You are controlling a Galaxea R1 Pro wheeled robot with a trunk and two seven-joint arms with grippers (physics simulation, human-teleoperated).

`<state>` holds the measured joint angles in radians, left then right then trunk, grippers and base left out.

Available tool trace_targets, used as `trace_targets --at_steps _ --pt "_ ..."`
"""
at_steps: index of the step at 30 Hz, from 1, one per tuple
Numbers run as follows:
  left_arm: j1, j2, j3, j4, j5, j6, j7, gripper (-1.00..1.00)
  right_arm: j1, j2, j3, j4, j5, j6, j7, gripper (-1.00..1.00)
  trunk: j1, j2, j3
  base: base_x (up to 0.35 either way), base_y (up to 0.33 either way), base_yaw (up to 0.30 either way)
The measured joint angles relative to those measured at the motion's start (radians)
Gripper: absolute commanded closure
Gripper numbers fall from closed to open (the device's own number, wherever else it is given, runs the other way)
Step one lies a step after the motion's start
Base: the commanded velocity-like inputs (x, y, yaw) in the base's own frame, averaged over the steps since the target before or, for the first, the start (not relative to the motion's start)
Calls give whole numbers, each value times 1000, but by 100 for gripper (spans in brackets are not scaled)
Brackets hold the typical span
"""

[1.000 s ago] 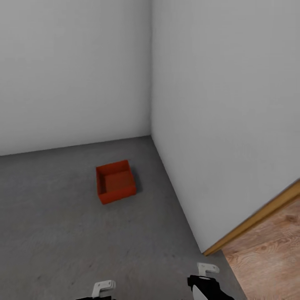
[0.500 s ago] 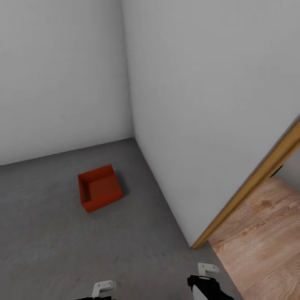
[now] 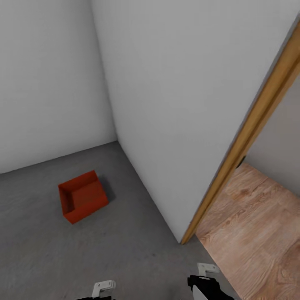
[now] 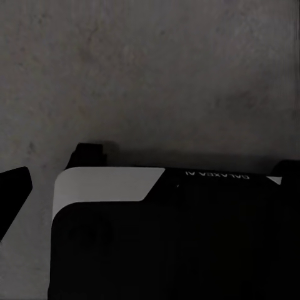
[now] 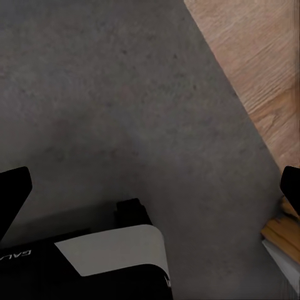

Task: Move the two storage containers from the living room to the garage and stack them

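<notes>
One orange-red storage container [image 3: 82, 196] sits upright and empty on the dark grey garage floor [image 3: 125, 250], near the corner of two grey-white walls, ahead and to my left. It is well beyond both arms. In the left wrist view my left gripper [image 4: 150, 181] hangs over the concrete with its fingers [image 4: 12, 190] spread wide and nothing between them. In the right wrist view my right gripper [image 5: 150, 190] is likewise open and empty, fingers [image 5: 12, 194] at the picture's edges, above the concrete beside the wood flooring.
A white wall [image 3: 175, 116] ends in a wood-trimmed door frame [image 3: 246, 137] to the right. Light wood plank flooring [image 3: 254, 225] lies beyond it. My own black and white base [image 4: 162, 237] shows under the left gripper. Bits of both arms [image 3: 208, 285] show at the lower edge.
The whole head view has swung to the right: container and corner slid left in the picture, and the door frame and wood flooring came further into view. The container itself has not moved on the floor.
</notes>
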<state>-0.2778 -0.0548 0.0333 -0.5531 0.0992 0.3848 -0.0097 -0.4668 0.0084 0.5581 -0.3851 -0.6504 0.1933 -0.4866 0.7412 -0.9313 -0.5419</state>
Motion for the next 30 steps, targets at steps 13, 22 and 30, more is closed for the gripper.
trace_targets --at_steps 13,22,30 --pt "0 0 0 0 -1 0 0 -100 0 0 0 0 0 0 0 -100 0 0 10 0 0 -288" --pt "0 0 0 0 -1 0 0 -100 0 0 0 0 0 0 0 -100 0 0 17 0 0 -288" --pt "0 -2 -1 0 -3 1 0 -100 0 0 0 1 0 0 0 -100 0 0 23 0 0 -288"
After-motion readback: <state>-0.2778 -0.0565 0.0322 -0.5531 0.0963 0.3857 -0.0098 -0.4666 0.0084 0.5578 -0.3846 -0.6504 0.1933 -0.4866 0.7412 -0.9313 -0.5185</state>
